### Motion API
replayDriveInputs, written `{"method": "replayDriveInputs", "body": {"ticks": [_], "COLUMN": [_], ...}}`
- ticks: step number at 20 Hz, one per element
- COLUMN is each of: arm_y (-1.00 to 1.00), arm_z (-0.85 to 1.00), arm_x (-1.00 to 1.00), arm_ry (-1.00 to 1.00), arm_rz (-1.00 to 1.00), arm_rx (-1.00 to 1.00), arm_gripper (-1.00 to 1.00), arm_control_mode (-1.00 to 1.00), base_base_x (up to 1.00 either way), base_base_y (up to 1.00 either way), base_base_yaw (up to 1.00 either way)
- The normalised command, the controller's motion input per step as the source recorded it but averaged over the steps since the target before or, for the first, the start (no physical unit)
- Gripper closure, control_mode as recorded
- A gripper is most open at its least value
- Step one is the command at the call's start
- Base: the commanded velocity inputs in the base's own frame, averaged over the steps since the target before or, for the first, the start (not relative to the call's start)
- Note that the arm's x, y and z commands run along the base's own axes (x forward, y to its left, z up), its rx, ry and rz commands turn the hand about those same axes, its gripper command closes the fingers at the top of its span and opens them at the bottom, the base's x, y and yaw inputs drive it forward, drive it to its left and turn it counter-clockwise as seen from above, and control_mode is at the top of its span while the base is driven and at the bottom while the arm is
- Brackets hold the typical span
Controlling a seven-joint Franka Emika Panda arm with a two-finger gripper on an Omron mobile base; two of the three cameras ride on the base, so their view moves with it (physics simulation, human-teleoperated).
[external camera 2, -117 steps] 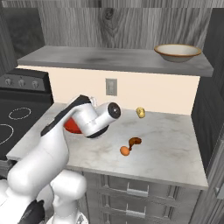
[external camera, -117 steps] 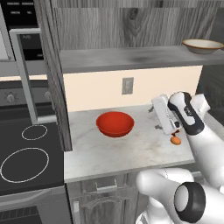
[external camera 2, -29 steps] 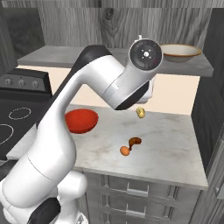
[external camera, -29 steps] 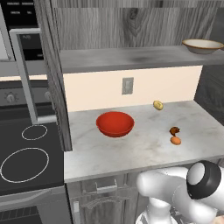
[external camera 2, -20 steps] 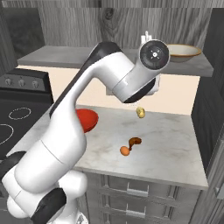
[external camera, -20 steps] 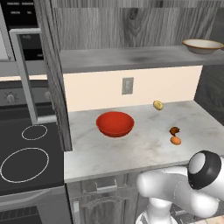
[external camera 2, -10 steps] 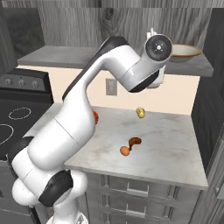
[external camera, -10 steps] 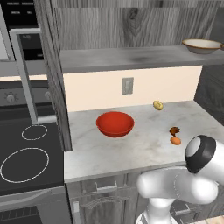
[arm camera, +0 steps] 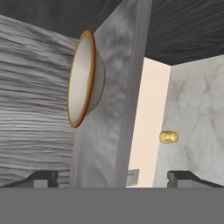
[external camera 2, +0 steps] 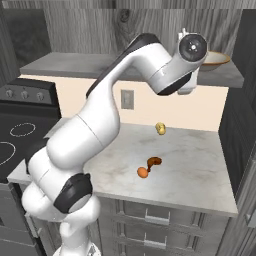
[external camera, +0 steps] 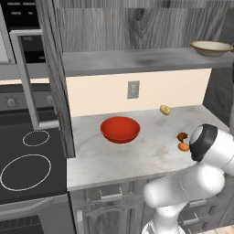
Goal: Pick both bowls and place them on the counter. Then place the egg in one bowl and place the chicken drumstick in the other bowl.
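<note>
You're on the second bowl pick: the red bowl (external camera: 120,129) already sits on the marbled worktop (external camera: 114,157), and the beige bowl (external camera: 211,47) still rests on the grey wood-grain shelf (external camera: 137,61), near its right end. Your tool (arm camera: 113,178) is raised to shelf height and aimed along the shelf at that bowl, jaws spread wide with nothing between them; in the hand view the two fingertips (arm camera: 43,178) stand far apart at the bottom, and the beige bowl's cream inside and brownish rim (arm camera: 85,78) show rolled on edge (the camera is rolled with the hand, the bowl itself sits flat). From the right base view the wrist is just beside the bowl (external camera 2: 216,59), but I can't tell whether it's touching; it looks short of it. The next move, as I judge it, calls for closing in so one finger goes inside the rim and one outside, then clamping on the wall, lifting clear of the shelf and bringing it down to a bare patch of worktop. Mind the egg (external camera 2: 143,172) and the chicken drumstick (external camera 2: 154,162), touching or nearly so on the worktop's right half, and the small yellowish item (external camera 2: 160,128) near the back wall.
</note>
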Motion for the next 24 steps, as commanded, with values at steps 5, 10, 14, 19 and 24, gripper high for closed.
{"method": "replayDriveInputs", "body": {"ticks": [5,10,14,19,24], "arm_y": [-0.23,-0.02,-0.09,-0.18,-0.22], "arm_z": [0.00,-0.02,0.00,-0.01,-0.02], "arm_x": [0.25,0.27,0.36,0.26,0.21], "arm_ry": [0.00,0.00,0.00,0.05,0.04], "arm_rz": [0.00,0.00,0.00,0.00,0.00], "arm_rx": [0.00,0.00,0.00,0.00,0.00], "arm_gripper": [-1.00,-1.00,-1.00,-1.00,-1.00], "arm_control_mode": [-1.00,-1.00,-1.00,-1.00,-1.00], "base_base_x": [0.00,0.00,0.00,0.00,0.00], "base_base_y": [0.00,0.00,0.00,0.00,0.00], "base_base_yaw": [0.00,0.00,0.00,0.00,0.00]}}
